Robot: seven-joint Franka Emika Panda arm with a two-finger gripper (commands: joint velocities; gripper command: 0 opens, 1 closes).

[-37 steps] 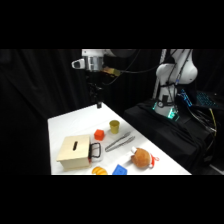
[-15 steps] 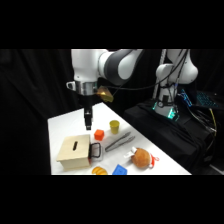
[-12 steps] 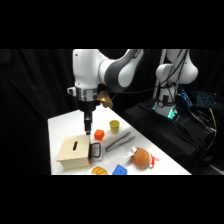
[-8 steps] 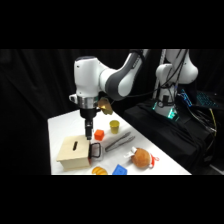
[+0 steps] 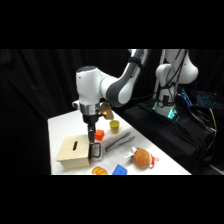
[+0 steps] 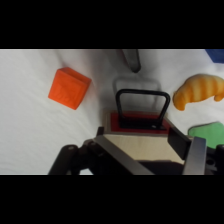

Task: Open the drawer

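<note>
In my side view, going from the left, I see the pale wooden box (image 5: 74, 150) at the lower left of the white table (image 5: 60, 125), its dark slot facing up. At its right end is the drawer (image 5: 90, 152) with its black loop handle (image 5: 96, 149), and the gripper (image 5: 92, 145) hangs straight down right at that handle. I cannot tell how far apart its fingers are, nor whether they grip anything. Just behind the gripper sits an orange-red block (image 5: 99, 134), then a yellow cup (image 5: 114, 126). Metal tongs (image 5: 119, 142) lie right of the handle. In my wrist view the block (image 6: 69, 88) sits upper left, the handle (image 6: 142, 106) in the centre, and a croissant toy (image 6: 200, 91) at the right edge.
</note>
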